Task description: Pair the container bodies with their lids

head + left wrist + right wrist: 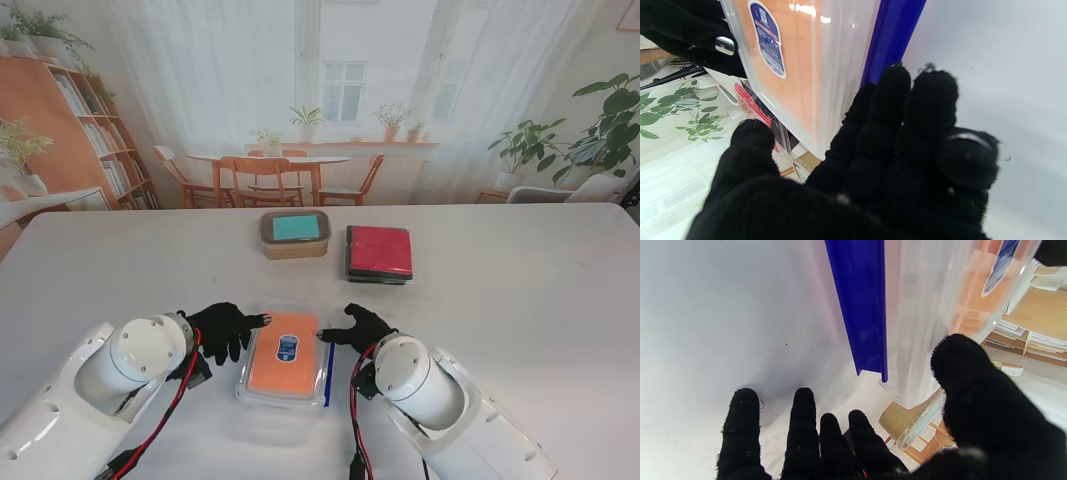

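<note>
Two hands, left hand [224, 329] mostly closed on its edge and right hand [362, 327] open, flank the orange-lidded container [285, 363], lengthwise toward me.

The print on the blue label [287, 347] of the orange-lidded container [285, 367] beside the left hand [222, 329] is too small to read. Both wrist views cut that container off, and whether the right hand [359, 328] touches it cannot be told.
</note>
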Tool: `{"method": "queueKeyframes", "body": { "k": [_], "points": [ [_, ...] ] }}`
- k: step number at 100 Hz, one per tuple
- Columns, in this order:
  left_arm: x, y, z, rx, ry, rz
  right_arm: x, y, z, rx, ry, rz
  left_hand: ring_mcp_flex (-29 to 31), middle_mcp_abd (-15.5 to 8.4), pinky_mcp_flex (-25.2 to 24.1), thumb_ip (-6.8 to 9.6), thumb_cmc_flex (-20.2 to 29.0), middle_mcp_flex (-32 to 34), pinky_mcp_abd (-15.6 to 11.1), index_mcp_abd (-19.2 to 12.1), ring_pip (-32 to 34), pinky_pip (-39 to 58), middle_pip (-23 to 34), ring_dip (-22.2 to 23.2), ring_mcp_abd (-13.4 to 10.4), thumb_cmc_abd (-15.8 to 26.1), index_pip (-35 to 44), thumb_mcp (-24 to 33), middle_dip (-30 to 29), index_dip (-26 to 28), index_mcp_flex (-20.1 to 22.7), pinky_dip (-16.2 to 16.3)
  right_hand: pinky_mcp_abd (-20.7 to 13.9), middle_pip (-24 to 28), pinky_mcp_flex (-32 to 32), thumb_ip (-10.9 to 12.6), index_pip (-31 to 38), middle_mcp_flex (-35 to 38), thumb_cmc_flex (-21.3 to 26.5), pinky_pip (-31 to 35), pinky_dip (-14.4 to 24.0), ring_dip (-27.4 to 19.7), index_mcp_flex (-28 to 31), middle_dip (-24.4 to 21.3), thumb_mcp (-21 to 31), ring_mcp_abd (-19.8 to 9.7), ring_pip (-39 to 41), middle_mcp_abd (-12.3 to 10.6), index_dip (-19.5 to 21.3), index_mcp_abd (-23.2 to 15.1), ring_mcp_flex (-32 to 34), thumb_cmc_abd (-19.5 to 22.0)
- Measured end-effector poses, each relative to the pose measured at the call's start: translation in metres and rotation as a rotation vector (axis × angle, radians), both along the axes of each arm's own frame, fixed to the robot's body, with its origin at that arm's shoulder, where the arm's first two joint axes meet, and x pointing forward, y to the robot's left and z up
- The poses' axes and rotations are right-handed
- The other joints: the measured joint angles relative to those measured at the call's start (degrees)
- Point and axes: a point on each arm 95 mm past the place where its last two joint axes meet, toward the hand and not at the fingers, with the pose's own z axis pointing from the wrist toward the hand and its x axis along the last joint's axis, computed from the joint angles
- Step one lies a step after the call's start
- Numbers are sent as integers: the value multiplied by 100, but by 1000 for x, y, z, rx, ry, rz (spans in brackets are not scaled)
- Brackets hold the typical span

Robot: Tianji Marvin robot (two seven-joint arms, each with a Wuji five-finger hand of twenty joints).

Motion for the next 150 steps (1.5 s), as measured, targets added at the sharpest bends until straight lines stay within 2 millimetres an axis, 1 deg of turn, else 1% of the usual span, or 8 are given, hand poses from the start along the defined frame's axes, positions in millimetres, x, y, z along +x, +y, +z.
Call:
{"method": "queueKeyframes", "body": {
  "k": [29,46,61,99,106,116,132,150],
  "points": [
    [-1,-1,-4,15,17,-3,2,1,0,33,13,-60,1,-5,0,0,1,0,-2,-52,1,2,2,0,-2,-1,10,0,0,0,0,-8,-31,8,100,0,0,0,188,-30,172,15,0,116,-216,-57,19,15,0,7,13,-69],
    [-2,-1,-6,22,29,-11,1,-2,1,114,94,-177,1,-9,2,5,55,0,-4,-59,3,7,3,0,-3,-2,11,6,0,0,0,-17,-30,8,409,71,-40,-10,272,13,194,-26,0,120,-54,-660,-59,88,0,135,-56,157],
    [-3,-1,-7,28,43,-23,0,0,2,148,131,-242,59,-20,63,5,55,4,-8,-76,8,14,7,0,-20,-2,12,5,0,0,0,-25,-31,-52,633,74,-79,-82,275,-69,-49,-32,-2,224,-54,-677,-62,36,0,222,124,164],
    [-5,-2,-9,22,55,-34,-3,4,6,221,246,-274,117,-36,125,5,55,68,-18,-94,64,58,62,0,-46,-3,54,5,5,0,1,-76,210,-403,1265,154,-182,-495,498,-357,-492,-30,-24,98,-54,-651,10,-902,0,44,591,164],
    [-5,-2,-9,18,56,-35,-4,6,6,235,263,-279,117,-36,127,5,55,68,-18,-94,65,58,63,0,-46,-3,55,5,5,-1,2,-79,254,-424,1456,222,-326,-609,620,-301,-900,-97,-29,124,-115,-516,79,-1032,92,12,719,165],
    [-6,-2,-9,15,56,-37,-4,9,7,271,285,-300,118,-37,128,5,55,69,-19,-94,65,58,63,0,-46,-4,55,5,5,-1,3,-81,277,-436,1745,223,-430,-611,670,-295,-1056,-132,-29,139,-118,358,262,-1094,104,-40,992,168],
    [-7,-2,-10,12,57,-37,-2,14,7,323,296,-370,120,-37,131,5,56,69,-20,-99,65,59,63,0,-47,-4,56,5,5,-2,9,-87,278,-370,2099,241,-554,-600,784,-297,-1281,-313,-14,202,-119,1131,329,-1102,81,-57,1113,168],
    [-9,-2,-11,9,61,-38,-1,19,6,351,311,-392,123,-37,135,5,57,72,-21,-101,66,60,64,0,-47,-4,68,5,5,-2,56,-90,150,-377,2289,291,-589,-604,995,-299,-1370,-585,-13,193,-121,1287,351,-1338,-123,-257,1302,168]
  ]
}}
